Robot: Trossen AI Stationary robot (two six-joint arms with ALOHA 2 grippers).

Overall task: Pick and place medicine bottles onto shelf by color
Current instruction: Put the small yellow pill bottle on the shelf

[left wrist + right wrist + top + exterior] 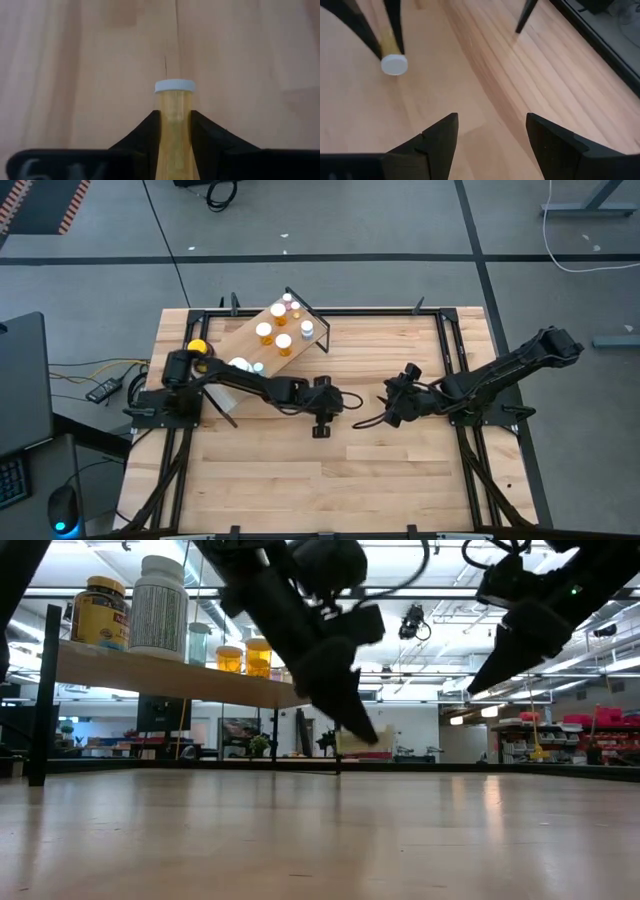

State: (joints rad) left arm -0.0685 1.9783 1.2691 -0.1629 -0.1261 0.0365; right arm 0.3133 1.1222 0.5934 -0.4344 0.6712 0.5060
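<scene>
At the centre of the high view the left gripper sits low over the butcher-block tabletop, its two dark fingers pinching an orange vial with a white cap between them; in the left wrist view the vial fills the gap between the fingers and its cap pokes out past their tips. The right wrist view shows that same vial in the upper left of the frame, clamped between the other arm's thin fingers. Just right of centre in the high view the right gripper hangs above bare wood, near the left one but apart from it, its fingers spread with nothing between them. In the low view both grippers come down from the top, clear of the table. Farther back, in the upper left of the high view, stands the shelf, a light plywood board on a black frame. On it are several orange vials, small white-capped bottles, a white-capped bottle and an amber jar with a yellow lid.
</scene>
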